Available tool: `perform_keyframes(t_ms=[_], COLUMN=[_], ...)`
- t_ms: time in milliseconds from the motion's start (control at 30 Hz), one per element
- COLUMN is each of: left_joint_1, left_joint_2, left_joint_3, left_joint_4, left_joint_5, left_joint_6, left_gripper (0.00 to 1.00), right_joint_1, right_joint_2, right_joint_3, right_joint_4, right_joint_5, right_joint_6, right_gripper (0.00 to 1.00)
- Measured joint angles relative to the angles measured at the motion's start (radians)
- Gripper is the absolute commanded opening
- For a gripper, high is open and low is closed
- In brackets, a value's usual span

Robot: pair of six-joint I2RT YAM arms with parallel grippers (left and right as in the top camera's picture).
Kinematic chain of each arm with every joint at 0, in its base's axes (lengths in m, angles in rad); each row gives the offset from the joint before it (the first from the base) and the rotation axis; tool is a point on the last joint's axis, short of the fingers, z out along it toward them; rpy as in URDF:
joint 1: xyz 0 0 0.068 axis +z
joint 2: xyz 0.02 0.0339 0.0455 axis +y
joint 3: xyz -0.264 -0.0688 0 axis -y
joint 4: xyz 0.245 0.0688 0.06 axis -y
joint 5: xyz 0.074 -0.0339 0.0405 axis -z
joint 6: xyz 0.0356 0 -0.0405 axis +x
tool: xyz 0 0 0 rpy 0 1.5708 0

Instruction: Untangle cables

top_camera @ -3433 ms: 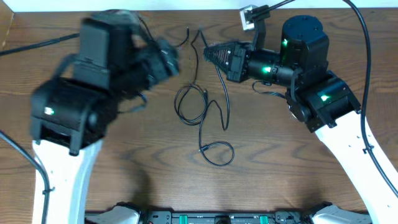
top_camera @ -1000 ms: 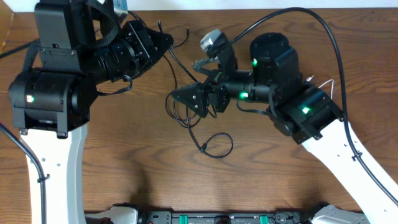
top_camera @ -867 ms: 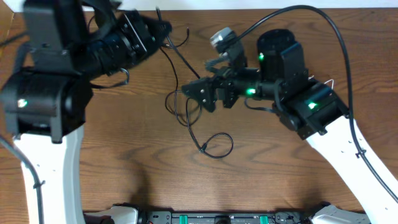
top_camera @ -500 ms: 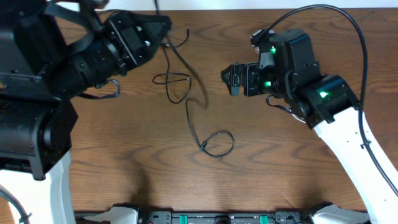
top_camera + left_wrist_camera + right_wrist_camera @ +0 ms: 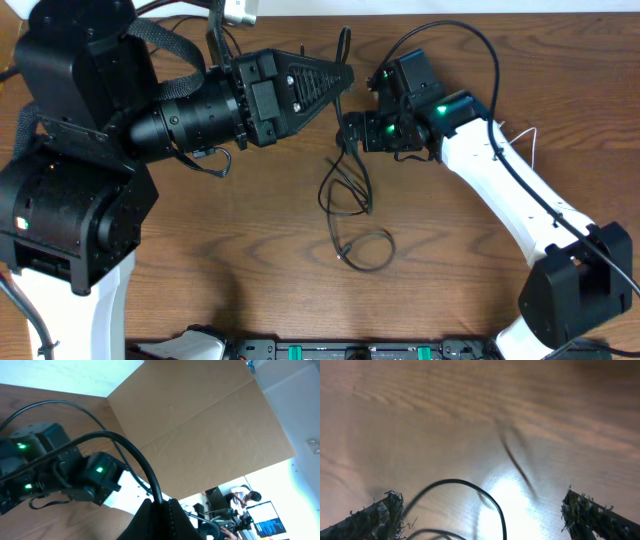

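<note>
Scene: Two robot arms met over a wooden surface (image 5: 200, 270) at the upper middle of the overhead frame, with a tangle of thin cable strung below them.
Left end effector (image 5: 340, 78): Shut tight, its fingers (image 5: 161, 521) pinched on the black cable (image 5: 346, 190), which rose past the tip toward the top edge of the frame.
Right end effector (image 5: 352, 133): Spread wide and gripping nothing. Its wrist view showed an arc of the cable (image 5: 457, 482) lying between the two fingertips without touching either.
Where the cable lay: From the pinch it dropped to the middle of the frame and crossed itself in narrow loops. It ended in a flat ring (image 5: 368, 250) on the surface, lower centre. Whether one strand or two made those loops could not be told.
White cable (image 5: 527, 134): Only a thin sliver showed, at the right of the frame beyond the right arm and well apart from the black loops.
Step in hand: Apparently the lift-and-separate stage, with one end held up and the other arm lined up for a second hold.
Next move: Probably closing the right fingers on a single strand, not a crossing, then drawing the two holds apart gently so the loops opened rather than tightened.
</note>
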Motion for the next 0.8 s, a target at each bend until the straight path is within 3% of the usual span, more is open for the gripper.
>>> perform_keyframes(t_ms=[533, 800], left_joint_1=[0.0, 0.0], left_joint_2=[0.0, 0.0], left_joint_3=[0.0, 0.0], left_joint_4=[-0.006, -0.131], left_joint_5=[-0.008, -0.183], left_joint_6=[0.0, 0.005], left_gripper=[0.07, 0.07], right_joint_1=[0.0, -0.047], right_joint_2=[0.003, -0.008], right_joint_3=[0.0, 0.0], right_joint_4=[-0.208, -0.265], right_joint_5=[-0.099, -0.111], right_joint_6=[-0.085, -0.146], right_gripper=[0.99, 0.99])
